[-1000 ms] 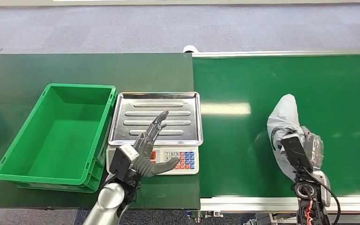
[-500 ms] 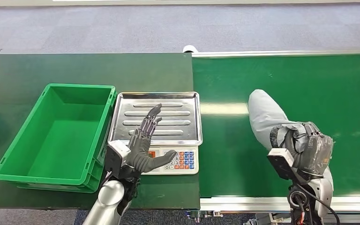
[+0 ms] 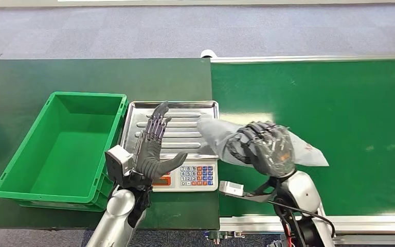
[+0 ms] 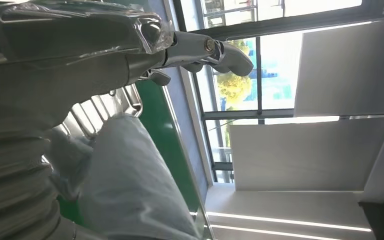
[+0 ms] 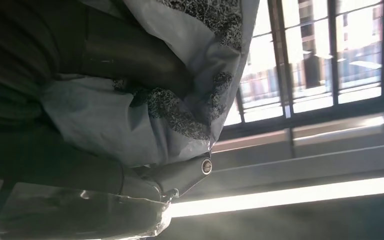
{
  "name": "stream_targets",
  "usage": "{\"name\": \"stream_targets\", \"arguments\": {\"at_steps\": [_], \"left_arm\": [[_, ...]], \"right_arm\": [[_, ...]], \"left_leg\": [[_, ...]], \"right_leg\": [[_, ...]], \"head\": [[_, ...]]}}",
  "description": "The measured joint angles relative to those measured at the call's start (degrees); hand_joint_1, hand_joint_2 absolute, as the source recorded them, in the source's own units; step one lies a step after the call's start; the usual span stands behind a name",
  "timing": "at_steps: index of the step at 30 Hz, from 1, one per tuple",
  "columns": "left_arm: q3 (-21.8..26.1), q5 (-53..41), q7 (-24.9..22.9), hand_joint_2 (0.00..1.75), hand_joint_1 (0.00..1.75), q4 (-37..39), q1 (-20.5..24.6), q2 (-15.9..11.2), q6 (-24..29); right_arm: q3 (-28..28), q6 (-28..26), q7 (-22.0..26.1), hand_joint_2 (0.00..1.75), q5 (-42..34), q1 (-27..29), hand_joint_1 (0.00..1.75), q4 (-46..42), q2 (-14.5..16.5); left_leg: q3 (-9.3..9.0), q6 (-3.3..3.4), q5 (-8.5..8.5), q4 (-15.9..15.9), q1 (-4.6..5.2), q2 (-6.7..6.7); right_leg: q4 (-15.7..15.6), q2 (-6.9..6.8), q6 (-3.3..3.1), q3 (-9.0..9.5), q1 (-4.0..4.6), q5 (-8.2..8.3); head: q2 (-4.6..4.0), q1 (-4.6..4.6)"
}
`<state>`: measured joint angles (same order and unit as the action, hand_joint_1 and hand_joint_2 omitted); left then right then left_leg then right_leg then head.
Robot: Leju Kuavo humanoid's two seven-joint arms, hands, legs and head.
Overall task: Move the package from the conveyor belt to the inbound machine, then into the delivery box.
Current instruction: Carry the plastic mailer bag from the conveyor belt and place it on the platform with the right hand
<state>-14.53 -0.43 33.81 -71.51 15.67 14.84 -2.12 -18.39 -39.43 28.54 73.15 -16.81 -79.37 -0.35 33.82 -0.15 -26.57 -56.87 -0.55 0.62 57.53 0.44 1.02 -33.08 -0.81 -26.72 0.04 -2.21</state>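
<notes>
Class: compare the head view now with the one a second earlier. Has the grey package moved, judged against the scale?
Yes. Held in the right hand, the package has travelled from the conveyor belt toward the scale; its front end now overlaps the tray's edge.

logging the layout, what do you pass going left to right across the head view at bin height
green bin → left hand over the scale tray → right hand holding the grey package → conveyor belt

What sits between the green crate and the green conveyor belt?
In the head view, a silver-trayed scale sits between the green crate and the conveyor belt. The open left hand hovers over it, and the held package reaches its tray.
</notes>
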Motion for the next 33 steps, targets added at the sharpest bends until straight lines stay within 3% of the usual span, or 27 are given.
{"name": "stream_targets", "arguments": {"at_steps": [8,14,22,33], "left_arm": [[-1.15,2.25,1.29,1.75,0.00,2.99,2.61,0.41,0.30],[-2.34,3.50,2.54,1.75,0.00,5.58,3.99,0.57,0.36],[-3.02,5.19,3.41,1.75,0.00,8.50,5.92,0.53,0.85],[-3.03,5.92,4.85,1.75,0.00,11.69,7.58,0.42,1.29]], "right_arm": [[-23.31,2.79,-2.96,1.75,-1.14,-10.25,1.75,15.98,-2.01],[-33.06,4.22,0.13,1.75,-7.69,-16.48,1.75,27.10,-2.39],[-39.07,9.86,3.36,1.75,-15.56,-20.21,1.75,31.88,-2.78],[-41.18,2.53,3.02,1.75,-25.10,-22.55,1.75,35.48,-2.62]], "left_leg": [[-0.07,-0.01,0.00,0.00,-0.03,-0.04],[-0.42,-0.01,-0.01,0.00,-0.02,-0.27],[-0.81,-0.03,0.00,0.02,-0.03,-0.71],[-0.79,-0.03,0.02,0.02,-0.03,-0.67]], "right_leg": [[0.00,0.04,-0.01,0.02,0.04,0.00],[-0.01,0.26,-0.04,0.27,0.04,0.03],[-0.01,0.56,-0.21,0.50,0.07,0.18],[-0.01,0.59,-0.16,0.53,0.07,0.25]], "head": [[0.00,-0.01],[0.00,0.01],[0.00,0.00],[0.00,0.01]]}}
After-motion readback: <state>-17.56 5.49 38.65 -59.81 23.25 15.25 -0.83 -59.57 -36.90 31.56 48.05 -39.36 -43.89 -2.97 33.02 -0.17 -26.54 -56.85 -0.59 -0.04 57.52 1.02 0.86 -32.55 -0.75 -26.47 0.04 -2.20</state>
